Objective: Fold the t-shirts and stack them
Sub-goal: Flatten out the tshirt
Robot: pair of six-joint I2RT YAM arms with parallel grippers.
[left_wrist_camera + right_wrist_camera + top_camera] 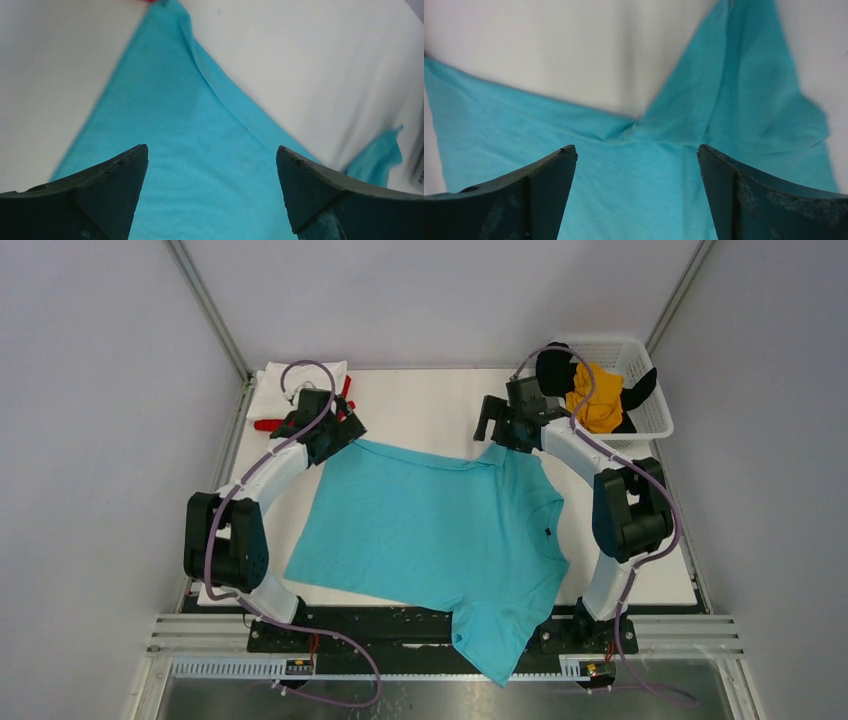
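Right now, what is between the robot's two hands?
In the top view, bare white table lies between the left hand and the right hand. The far edge of the turquoise shirt runs just beside that gap.

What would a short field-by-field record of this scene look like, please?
Turquoise t-shirt: spread flat on table, one sleeve hanging over the near edge
Left gripper: open, above the shirt's far left corner, holding nothing
Right gripper: open, above the shirt's far right part, holding nothing
White t-shirt: far left corner, red t-shirt showing beside it
Basket: far right, holds mustard-yellow t-shirt and black t-shirt
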